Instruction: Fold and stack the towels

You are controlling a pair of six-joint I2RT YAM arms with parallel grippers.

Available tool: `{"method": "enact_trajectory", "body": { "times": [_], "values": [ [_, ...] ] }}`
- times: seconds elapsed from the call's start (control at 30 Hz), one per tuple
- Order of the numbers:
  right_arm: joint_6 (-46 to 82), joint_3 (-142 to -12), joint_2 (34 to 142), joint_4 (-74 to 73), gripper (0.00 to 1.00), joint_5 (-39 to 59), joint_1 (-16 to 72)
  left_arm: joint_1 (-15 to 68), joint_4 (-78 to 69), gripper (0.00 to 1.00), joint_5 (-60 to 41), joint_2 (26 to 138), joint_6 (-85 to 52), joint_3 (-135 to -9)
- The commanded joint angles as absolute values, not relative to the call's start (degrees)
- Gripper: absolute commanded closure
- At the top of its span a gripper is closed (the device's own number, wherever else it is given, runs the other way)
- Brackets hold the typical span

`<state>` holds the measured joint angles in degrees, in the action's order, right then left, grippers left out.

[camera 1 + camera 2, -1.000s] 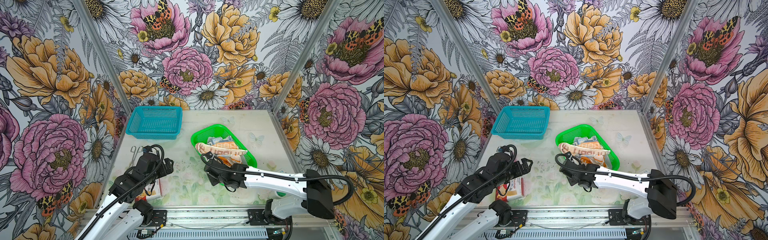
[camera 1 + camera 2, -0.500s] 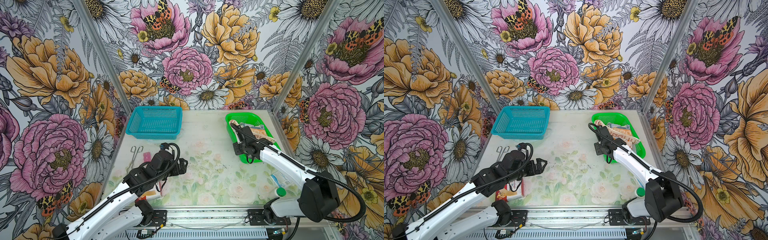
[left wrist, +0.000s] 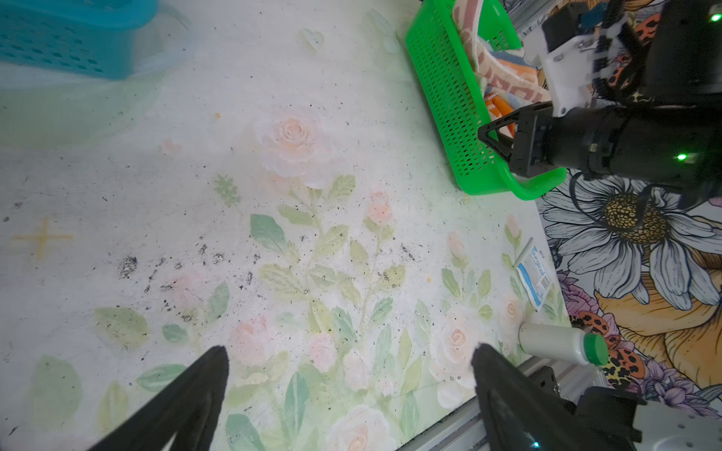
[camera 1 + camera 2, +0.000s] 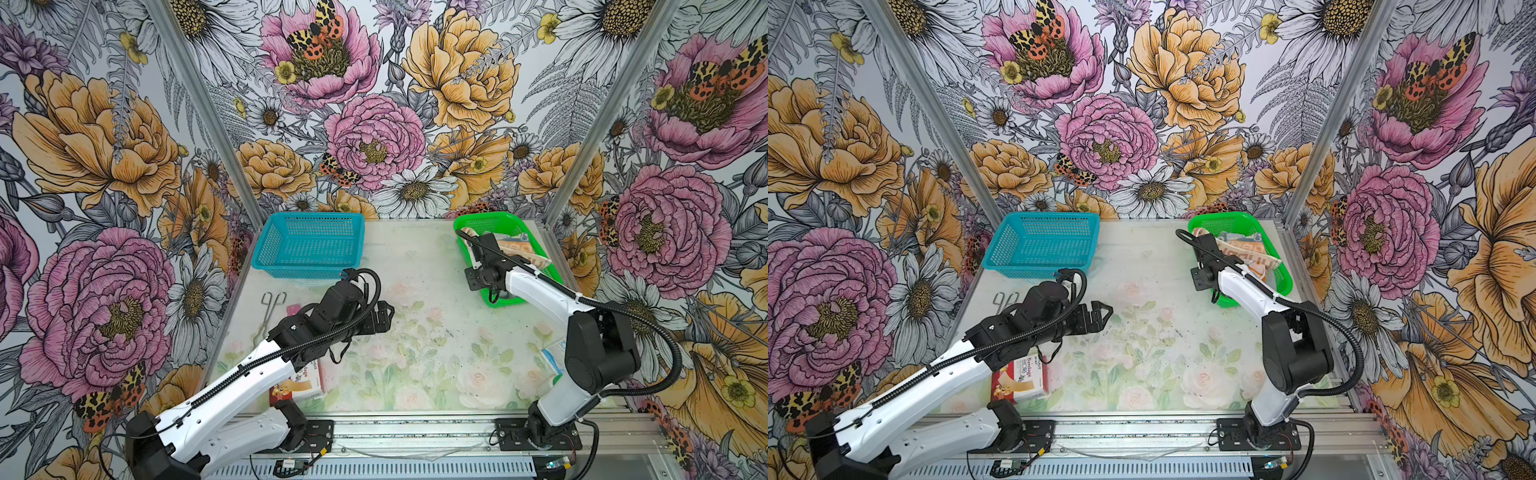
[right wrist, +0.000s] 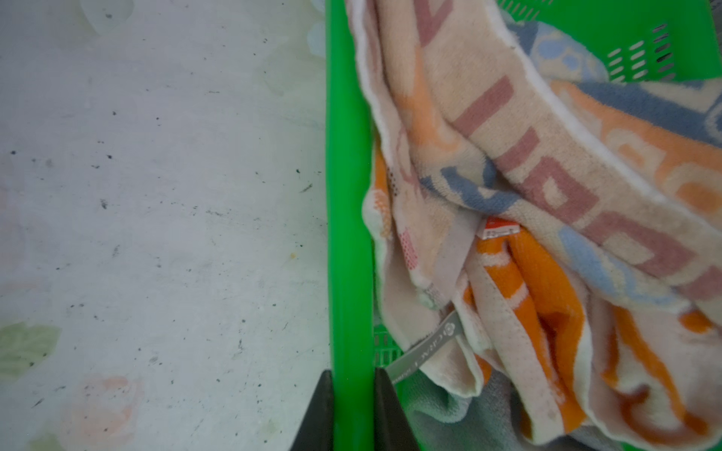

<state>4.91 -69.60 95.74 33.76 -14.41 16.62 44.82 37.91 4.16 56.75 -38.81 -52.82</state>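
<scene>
In a top view, "Bandage" on red-and-white card box (image 4: 1019, 376) by near edge of table (image 4: 1142, 270); in left wrist view, "Surgical" on blue-white sachet (image 3: 533, 275), left gripper (image 3: 347, 351) spread wide; in right wrist view, right gripper (image 5: 353, 375) pinching rim of green plastic mesh basket (image 5: 347, 195), lettered cream terry towel (image 5: 547, 148) inside over orange towel (image 5: 547, 281) and grey towel (image 5: 469, 423).

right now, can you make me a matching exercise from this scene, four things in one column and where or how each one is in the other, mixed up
Things
1. teal perforated plastic basket
2. cream terry towel with brown, orange and blue lettering
3. left gripper
4. right gripper

Place or state
A. shut on the rim of the green perforated plastic basket
B. open, holding nothing
C. back left corner, nothing visible inside
D. crumpled in the green basket

Pairs: 1-C, 2-D, 3-B, 4-A
</scene>
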Motion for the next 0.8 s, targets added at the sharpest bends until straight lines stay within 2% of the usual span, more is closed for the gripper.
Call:
{"method": "enact_trajectory", "body": {
  "times": [0.0,0.2,0.47,0.53,0.63,0.67,0.77],
  "values": [
    [7.20,-70.86,96.47,32.17,1.00,-17.79,13.33,47.26,36.59,0.01,4.83,58.23,-37.50,-56.39],
    [7.79,-68.86,95.58,31.29,1.00,-13.17,7.94,52.52,36.49,0.01,8.55,67.66,-36.41,-61.47],
    [7.56,-66.80,94.91,30.94,1.00,-10.96,7.14,54.40,36.48,0.01,10.59,75.46,-34.07,-67.77],
    [7.39,-66.54,94.01,30.92,0.82,-10.65,7.20,54.41,36.47,0.01,11.03,75.67,-33.39,-67.89],
    [7.42,-66.78,90.80,31.09,0.62,-10.86,7.18,54.46,36.48,0.01,11.41,75.08,-32.71,-66.84],
    [7.50,-67.09,89.23,31.35,0.58,-11.35,7.17,54.49,36.40,0.01,11.40,74.69,-32.43,-66.35],
    [8.76,-68.39,84.48,32.06,0.52,-13.89,6.59,54.49,36.40,0.01,11.06,73.74,-31.75,-65.15]
  ]
}}
